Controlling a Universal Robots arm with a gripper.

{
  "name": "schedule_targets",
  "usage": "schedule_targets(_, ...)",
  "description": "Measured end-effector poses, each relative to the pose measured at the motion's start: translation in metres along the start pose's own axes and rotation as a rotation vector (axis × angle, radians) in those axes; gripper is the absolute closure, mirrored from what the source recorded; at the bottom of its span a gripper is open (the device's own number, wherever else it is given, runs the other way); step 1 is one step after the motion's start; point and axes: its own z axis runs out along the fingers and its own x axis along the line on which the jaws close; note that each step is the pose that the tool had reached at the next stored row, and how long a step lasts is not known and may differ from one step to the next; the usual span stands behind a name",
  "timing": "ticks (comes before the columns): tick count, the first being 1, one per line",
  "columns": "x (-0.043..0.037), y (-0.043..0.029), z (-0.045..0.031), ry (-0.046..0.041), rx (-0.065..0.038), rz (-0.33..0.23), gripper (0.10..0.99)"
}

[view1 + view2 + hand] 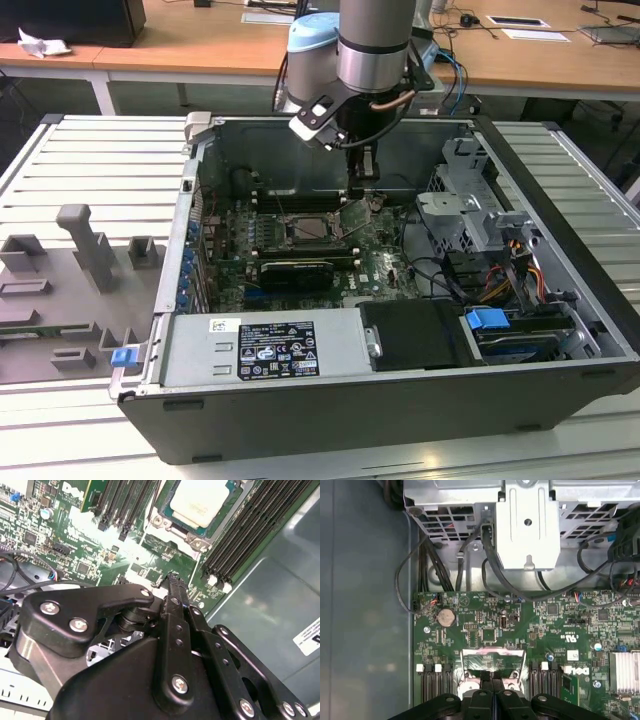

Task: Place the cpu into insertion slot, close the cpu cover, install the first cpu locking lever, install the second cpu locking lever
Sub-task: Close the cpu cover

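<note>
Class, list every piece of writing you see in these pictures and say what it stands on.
Power supply label: too small to read.
White sticker on the case wall: blurred, cut off.
Motherboard print: maker's logo, left unquoted; rest too small.

Bright even light; cpu (200, 502) washed out by glare; soft shadows inside case (400, 425).

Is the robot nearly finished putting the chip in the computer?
Only the first step looks done: the cpu sits in the insertion slot. The gripper, shut and empty, is right at the cpu cover, which looks still tilted up. Left: getting the cover flat and fastening both locking levers.
</note>
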Motion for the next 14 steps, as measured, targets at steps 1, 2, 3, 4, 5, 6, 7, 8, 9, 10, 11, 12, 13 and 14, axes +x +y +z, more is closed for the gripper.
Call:
schedule_targets(1,0.0000,0.0009,0.0000,0.0000,0.000,0.000,0.980)
schedule_targets(2,0.0001,0.0016,0.0001,0.0000,0.000,0.000,0.980)
schedule_targets(3,0.0001,0.0029,0.0002,0.0000,0.000,0.000,0.980)
schedule_targets(4,0.0001,0.0037,0.0002,0.0000,0.000,0.000,0.980)
schedule_targets(5,0.0001,0.0045,0.0002,0.0000,0.000,0.000,0.980)
schedule_targets(6,0.0002,0.0056,0.0003,0.0000,0.000,0.000,0.980)
schedule_targets(7,0.0002,0.0063,0.0003,0.0000,0.000,0.000,0.980)
schedule_targets(8,0.0002,0.0077,0.0004,0.0000,0.000,0.000,0.980)
schedule_targets(9,0.0002,0.0090,0.0005,0.0000,0.000,0.000,0.980)
schedule_targets(10,0.0003,0.0113,0.0006,0.0000,0.000,0.000,0.980)
schedule_targets(11,0.0003,0.0123,0.0007,0.0000,0.001,0.000,0.980)
schedule_targets(12,0.0003,0.0130,0.0007,0.0000,0.001,0.000,0.980)
schedule_targets(13,0.0003,0.0137,0.0007,0.0000,0.001,0.000,0.980)
schedule_targets(14,0.0004,0.0143,0.0008,0.0000,0.001,0.000,0.980)
